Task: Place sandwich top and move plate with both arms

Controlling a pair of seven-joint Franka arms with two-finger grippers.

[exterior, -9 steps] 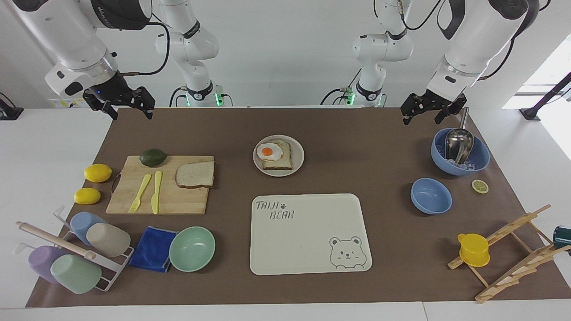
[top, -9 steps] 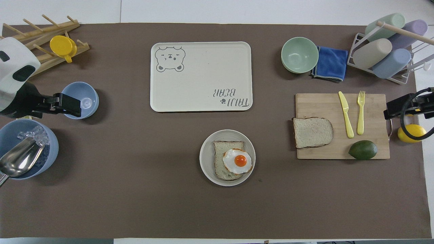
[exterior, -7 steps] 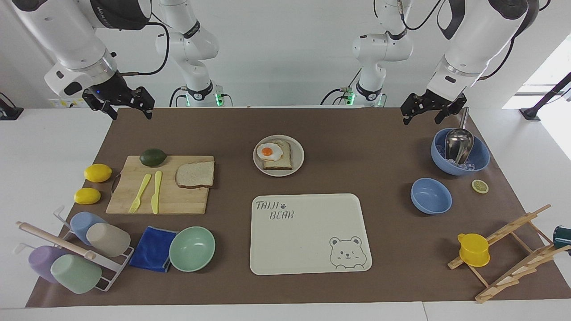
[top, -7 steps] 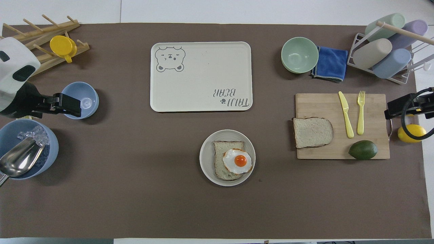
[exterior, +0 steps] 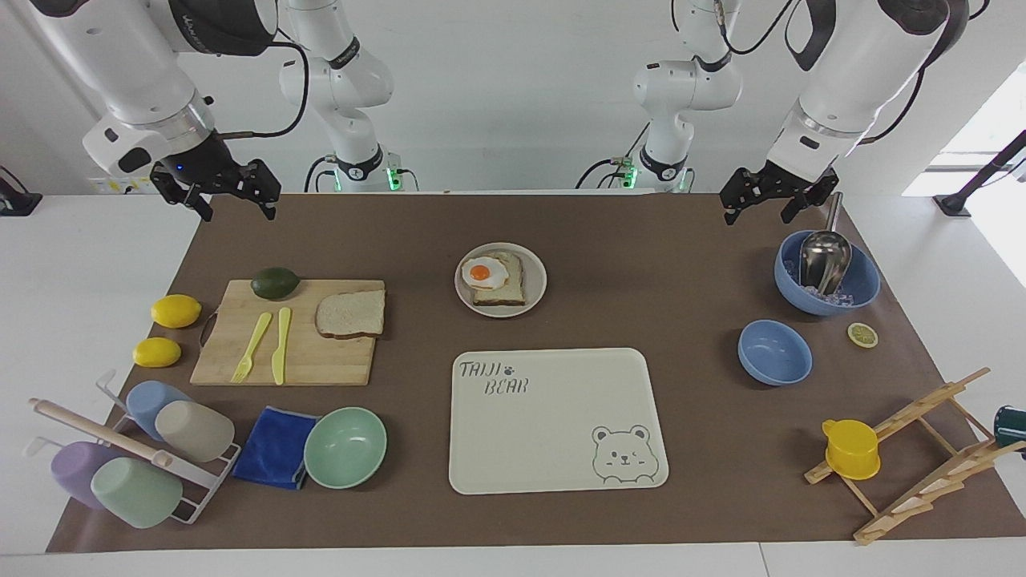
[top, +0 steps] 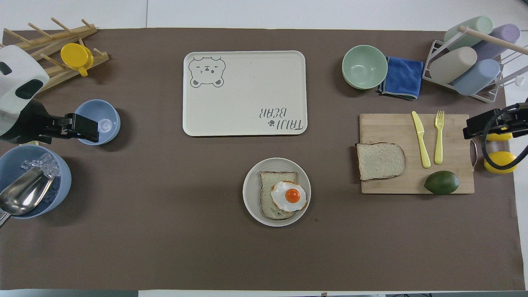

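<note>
Sandwich top (exterior: 350, 313) lies on the cutting board (exterior: 290, 332) toward the right arm's end; the plate (exterior: 538, 282) sits mid-table, apart. Right gripper (exterior: 232, 195), fingers spread, hangs over that end, likely readying a reach; left gripper (exterior: 769, 198), also spread, waits.

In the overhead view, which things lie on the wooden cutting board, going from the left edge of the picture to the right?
sandwich top → yellow knife → yellow fork → avocado, all on the cutting board.
</note>
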